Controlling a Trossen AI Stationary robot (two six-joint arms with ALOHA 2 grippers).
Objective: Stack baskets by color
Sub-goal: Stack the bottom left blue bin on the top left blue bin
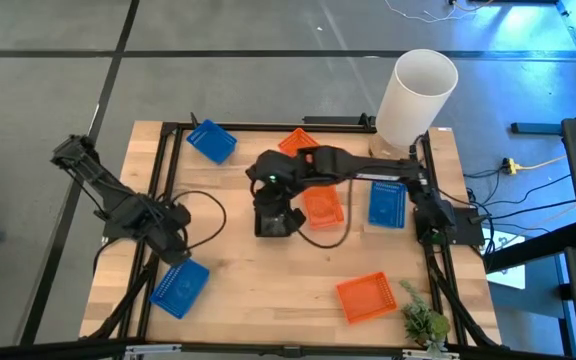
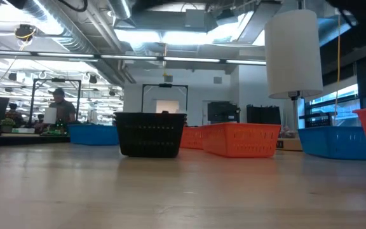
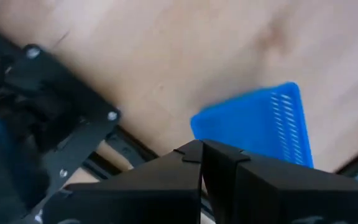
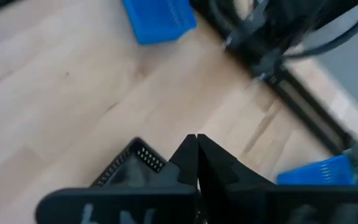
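Note:
A black basket (image 1: 278, 222) rests on its base at the table's middle. Beside it stand an orange basket (image 1: 322, 207) and a blue basket (image 1: 387, 204). Another orange basket (image 1: 294, 142) is half hidden under my right arm. More blue baskets sit at the far left (image 1: 211, 141) and the near left (image 1: 180, 287), and a further orange basket (image 1: 366, 297) at the near right. My right gripper (image 4: 196, 157) hangs shut above the black basket (image 4: 126, 167), clear of it. My left gripper (image 3: 202, 151) is shut, pointing down over the near-left blue basket (image 3: 263, 124).
A tall white cylinder (image 1: 418, 92) stands at the far right corner and a small green plant (image 1: 423, 322) at the near right corner. A black frame rail (image 1: 158, 190) runs along the table's left side. Bare wood lies between the black basket and the near edge.

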